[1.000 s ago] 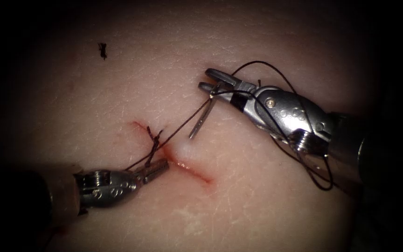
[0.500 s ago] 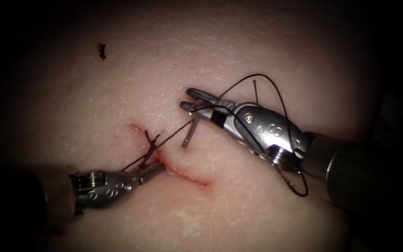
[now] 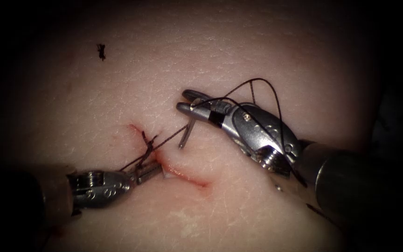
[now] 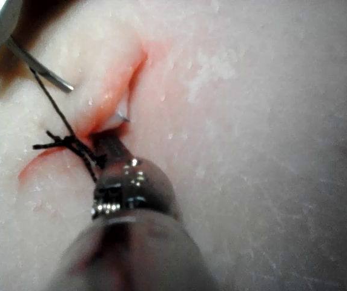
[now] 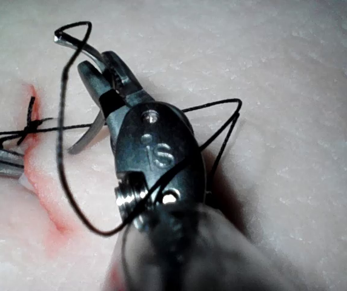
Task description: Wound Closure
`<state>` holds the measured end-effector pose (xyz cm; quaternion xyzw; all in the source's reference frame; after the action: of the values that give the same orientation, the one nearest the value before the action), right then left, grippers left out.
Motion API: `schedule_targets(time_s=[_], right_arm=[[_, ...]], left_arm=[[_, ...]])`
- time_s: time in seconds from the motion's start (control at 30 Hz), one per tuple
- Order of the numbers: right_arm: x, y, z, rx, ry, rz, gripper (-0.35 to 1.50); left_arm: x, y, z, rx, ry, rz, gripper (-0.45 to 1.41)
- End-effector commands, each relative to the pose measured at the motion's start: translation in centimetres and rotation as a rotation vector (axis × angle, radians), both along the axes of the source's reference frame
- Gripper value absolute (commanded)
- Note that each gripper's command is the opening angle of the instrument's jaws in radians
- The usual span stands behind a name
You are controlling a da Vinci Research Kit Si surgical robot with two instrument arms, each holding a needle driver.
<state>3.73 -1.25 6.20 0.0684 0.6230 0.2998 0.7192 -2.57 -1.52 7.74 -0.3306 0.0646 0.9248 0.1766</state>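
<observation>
Pale tissue (image 3: 267, 42) is lying under the light, and the cut (image 3: 183, 171) is serving as my landmark. At the cut's left end a knotted stitch (image 3: 148, 143) is crossing it, with red fluid (image 3: 138, 127) beside it. From the cut's left, the left tool (image 3: 148, 171) is clamping its jaws on the thread (image 3: 171, 135) just below the knot. Just right of the cut, the right tool (image 3: 187, 101) is gripping the needle (image 3: 186, 133) near its swaged end, the point run through the tissue beside the cut and showing inside the wound. Thread is looping over the right tool's wrist. Over the last second the right tool has been drifting toward the cut. I judge the needle-driving step is in hand; next would call for pushing the needle on through the cut's edge and taking its tip
</observation>
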Motion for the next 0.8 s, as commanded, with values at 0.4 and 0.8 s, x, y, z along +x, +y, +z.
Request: schedule_targets(time_s=[0.4,0.8], right_arm=[[-0.06,0.18,0.01,0.013,-0.002,0.049,-0.35],[-0.22,0.42,0.0,0.011,-0.009,0.066,-0.35]], left_arm=[[-0.06,-0.1,0.08,0.004,0.003,0.002,-0.37],[-0.09,-0.12,0.08,0.009,0.009,0.004,-0.37]])
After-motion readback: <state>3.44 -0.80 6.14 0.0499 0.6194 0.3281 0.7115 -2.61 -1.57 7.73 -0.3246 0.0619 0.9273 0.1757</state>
